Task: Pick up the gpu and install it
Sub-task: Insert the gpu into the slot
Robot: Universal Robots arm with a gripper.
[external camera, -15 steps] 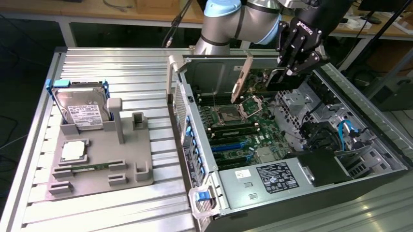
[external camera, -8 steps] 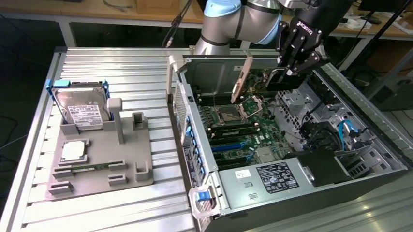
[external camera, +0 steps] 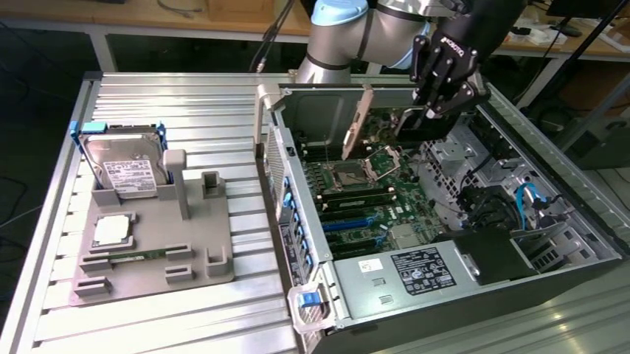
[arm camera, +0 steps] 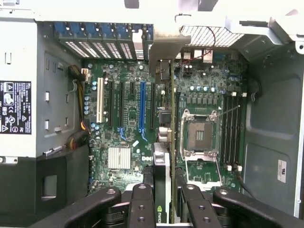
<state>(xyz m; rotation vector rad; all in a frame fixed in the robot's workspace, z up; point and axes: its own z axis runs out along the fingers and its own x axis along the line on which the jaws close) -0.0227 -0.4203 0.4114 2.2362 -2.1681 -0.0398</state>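
My gripper (external camera: 440, 99) is above the open computer case (external camera: 295, 221), near its far end, shut on the gpu (external camera: 414, 125). The card stands on edge, and its tan bracket strip (external camera: 358, 122) points toward the case's rear wall. In the wrist view the gpu (arm camera: 161, 161) runs edge-on from between my black fingers (arm camera: 142, 204) out over the motherboard (arm camera: 118, 137). It lies between the blue slot (arm camera: 141, 107) and the CPU socket (arm camera: 198, 134). Its bracket is still short of the rear slot openings. Its edge does not touch a slot yet.
The power supply (external camera: 418, 269) fills the case's near end, with cables and drive bays along the exterior view's right. On the exterior view's left, a grey fixture (external camera: 197, 251) holds a silver hard drive (external camera: 123, 166), a processor chip (external camera: 111, 230) and a green memory stick (external camera: 138, 256).
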